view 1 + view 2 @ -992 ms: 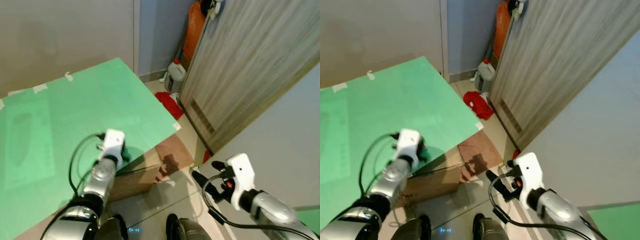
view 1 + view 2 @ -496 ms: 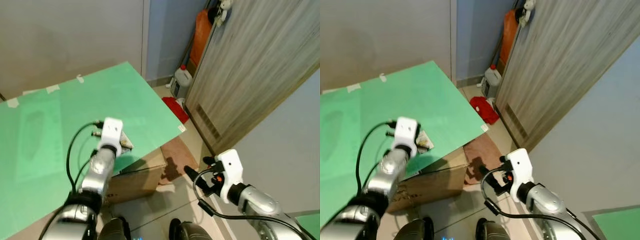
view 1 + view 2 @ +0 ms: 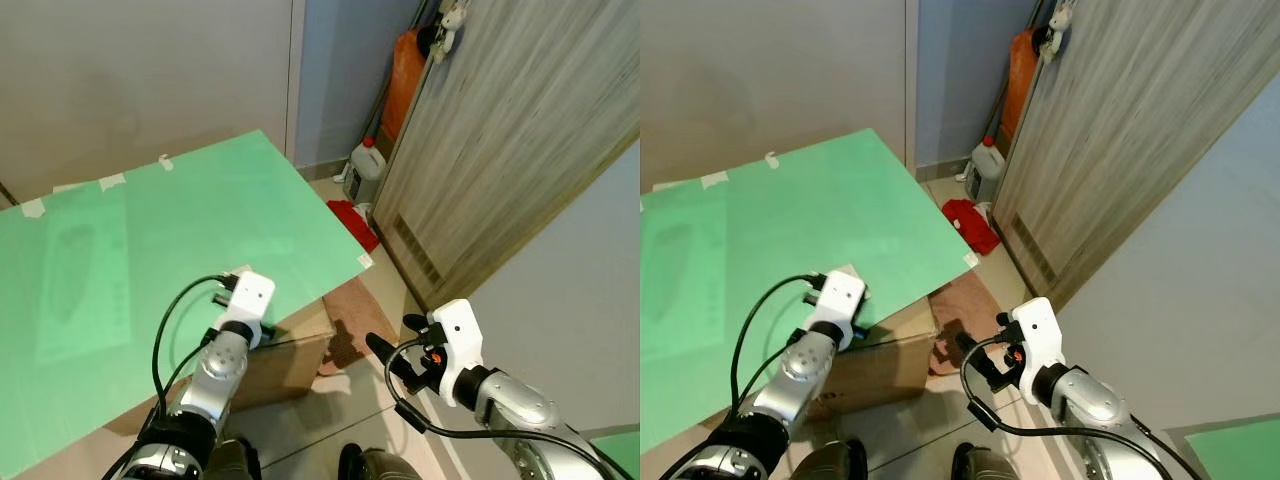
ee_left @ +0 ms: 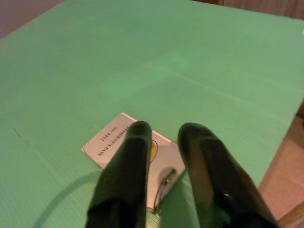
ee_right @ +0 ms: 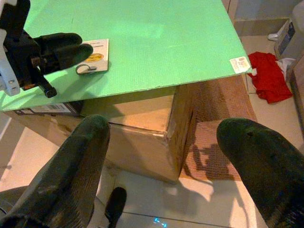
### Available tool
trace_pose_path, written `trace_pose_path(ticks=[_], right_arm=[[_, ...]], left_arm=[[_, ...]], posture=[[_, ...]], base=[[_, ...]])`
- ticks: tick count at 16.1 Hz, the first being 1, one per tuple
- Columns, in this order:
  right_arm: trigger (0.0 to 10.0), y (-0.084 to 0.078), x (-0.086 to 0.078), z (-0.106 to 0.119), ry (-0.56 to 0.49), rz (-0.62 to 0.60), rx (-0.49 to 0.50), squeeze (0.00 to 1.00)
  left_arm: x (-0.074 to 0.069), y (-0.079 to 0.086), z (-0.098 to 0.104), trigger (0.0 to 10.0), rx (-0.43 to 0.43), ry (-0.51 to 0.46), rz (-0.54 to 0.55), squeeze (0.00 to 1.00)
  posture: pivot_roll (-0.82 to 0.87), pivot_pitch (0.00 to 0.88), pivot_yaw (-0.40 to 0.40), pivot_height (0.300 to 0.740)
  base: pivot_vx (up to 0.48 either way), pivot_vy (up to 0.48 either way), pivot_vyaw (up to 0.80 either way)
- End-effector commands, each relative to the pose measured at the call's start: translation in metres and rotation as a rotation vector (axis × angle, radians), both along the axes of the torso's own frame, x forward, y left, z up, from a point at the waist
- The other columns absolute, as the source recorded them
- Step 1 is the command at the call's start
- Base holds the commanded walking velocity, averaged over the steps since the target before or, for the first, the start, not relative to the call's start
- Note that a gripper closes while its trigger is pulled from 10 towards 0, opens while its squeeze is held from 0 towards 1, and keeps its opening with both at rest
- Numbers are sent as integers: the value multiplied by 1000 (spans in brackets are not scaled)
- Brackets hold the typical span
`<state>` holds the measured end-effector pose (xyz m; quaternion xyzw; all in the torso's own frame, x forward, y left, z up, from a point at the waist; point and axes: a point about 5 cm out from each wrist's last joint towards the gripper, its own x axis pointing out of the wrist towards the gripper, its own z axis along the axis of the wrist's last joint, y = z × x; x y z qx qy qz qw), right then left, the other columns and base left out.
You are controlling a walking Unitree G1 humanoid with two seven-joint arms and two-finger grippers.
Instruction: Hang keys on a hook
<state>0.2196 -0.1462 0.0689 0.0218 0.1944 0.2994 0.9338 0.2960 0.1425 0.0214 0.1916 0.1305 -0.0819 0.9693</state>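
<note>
A white pass card (image 4: 114,137) with a metal key ring (image 4: 164,187) on it lies flat on the green board (image 3: 150,250), close to the board's near edge. My left gripper (image 4: 166,133) hovers just short of the card, fingers a narrow gap apart with nothing between them. The right wrist view shows the same card (image 5: 97,52) beside the left gripper (image 5: 85,43). My right gripper (image 3: 392,338) is low, over the floor to the right of the board, open and empty. A small white thing (image 3: 447,15) hangs at the top of the wooden door (image 3: 500,150).
The green board rests on a cardboard box (image 5: 137,118). A brown mat (image 3: 350,310), a red cloth (image 3: 352,215), a white jug (image 3: 362,165) and an orange object (image 3: 405,70) lie in the narrow passage by the door. A grey wall stands behind the board.
The camera has shifted. My left gripper has drawn back from over the card toward the board's near edge; the card stays on the board. The right arm has barely moved.
</note>
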Motion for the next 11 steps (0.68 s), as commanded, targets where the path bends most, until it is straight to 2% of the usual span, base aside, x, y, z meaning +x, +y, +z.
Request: trace_pose_path(ticks=[1, 5, 9, 10, 11], right_arm=[[10000, -7, 1, 1, -3, -12, -10, 0], [10000, -10, -1, 1, 3, -6, -17, 0], [10000, -11, -4, 0, 9, -4, -19, 0], [10000, -11, -5, 0, 11, -5, -18, 0], [10000, -11, -5, 1, 12, -5, -19, 0]], left_arm=[[-6, -2, -8, 10000, 20, 32, -3, 1000], [-6, 1, -13, 10000, -15, 76, 29, 1000], [-11, 1, -18, 10000, -13, 97, 30, 1000], [-12, 1, -21, 10000, -10, 111, 30, 525], [-10, 2, -19, 10000, 6, 99, 33, 0]], posture=[[-68, 114, -97, 740], [-79, 121, -101, 740], [-81, 125, -101, 740], [-85, 128, -102, 740], [-86, 129, -104, 740]], base=[[0, 0, 0], [0, 0, 0], [0, 0, 0], [0, 0, 0], [0, 0, 0]])
